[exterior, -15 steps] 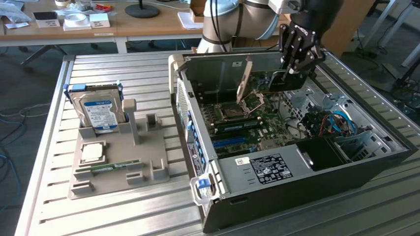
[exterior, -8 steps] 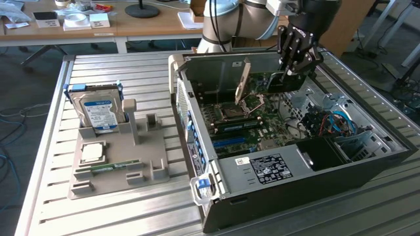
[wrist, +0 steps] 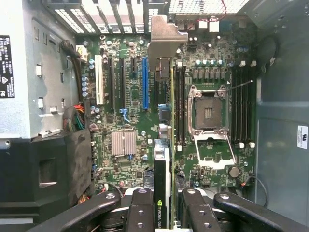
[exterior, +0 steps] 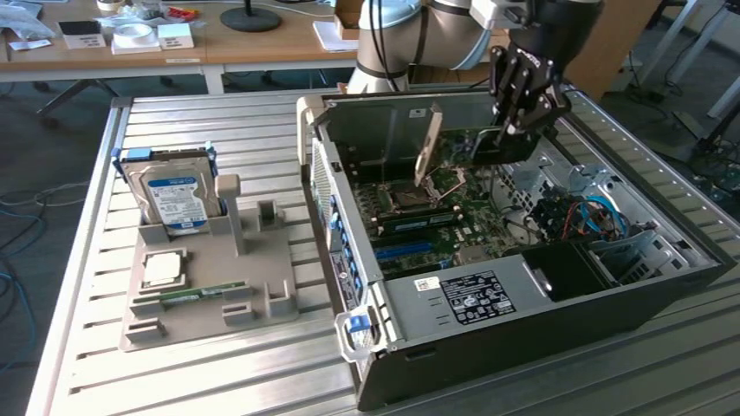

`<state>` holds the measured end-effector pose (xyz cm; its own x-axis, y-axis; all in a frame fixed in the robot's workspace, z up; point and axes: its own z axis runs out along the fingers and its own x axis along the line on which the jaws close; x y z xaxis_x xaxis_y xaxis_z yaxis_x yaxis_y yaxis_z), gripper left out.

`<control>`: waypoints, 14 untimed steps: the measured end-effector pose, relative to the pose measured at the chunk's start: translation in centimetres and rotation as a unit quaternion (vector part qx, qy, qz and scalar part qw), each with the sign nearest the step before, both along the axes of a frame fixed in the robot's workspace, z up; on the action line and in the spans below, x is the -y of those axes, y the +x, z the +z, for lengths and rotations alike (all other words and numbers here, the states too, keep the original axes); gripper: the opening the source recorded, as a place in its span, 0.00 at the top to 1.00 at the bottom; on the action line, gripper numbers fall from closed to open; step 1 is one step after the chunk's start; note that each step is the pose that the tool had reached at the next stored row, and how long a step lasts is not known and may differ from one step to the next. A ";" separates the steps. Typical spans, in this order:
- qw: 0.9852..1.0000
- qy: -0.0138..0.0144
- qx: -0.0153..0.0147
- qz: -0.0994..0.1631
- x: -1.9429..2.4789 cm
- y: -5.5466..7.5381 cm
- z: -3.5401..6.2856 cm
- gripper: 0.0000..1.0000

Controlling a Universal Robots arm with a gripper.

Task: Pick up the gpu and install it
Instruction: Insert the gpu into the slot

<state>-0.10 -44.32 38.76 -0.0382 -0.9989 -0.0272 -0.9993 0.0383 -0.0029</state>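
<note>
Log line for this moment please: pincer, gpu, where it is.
pincer: shut on gpu | gpu: edge-on over motherboard, inside open case | seated in slot: cannot tell

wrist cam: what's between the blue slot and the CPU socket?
The gpu, held edge-on in the end effector, sits over that stretch, next to black memory slots. The wrist view shows it.

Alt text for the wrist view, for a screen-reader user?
The gripper is shut on the gpu, held edge-on above the motherboard inside an open computer case, its metal bracket toward the case's rear. The card lines up between a blue expansion slot and the empty CPU socket; whether it has reached a slot is unclear.
</note>
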 end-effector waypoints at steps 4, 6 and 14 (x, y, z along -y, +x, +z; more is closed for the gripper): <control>1.000 0.000 0.000 0.000 0.47 0.0 -0.07 0.73; 1.000 0.000 0.000 0.000 0.48 0.0 -0.12 0.73; 1.000 0.000 0.001 0.000 0.49 0.0 -1.42 0.73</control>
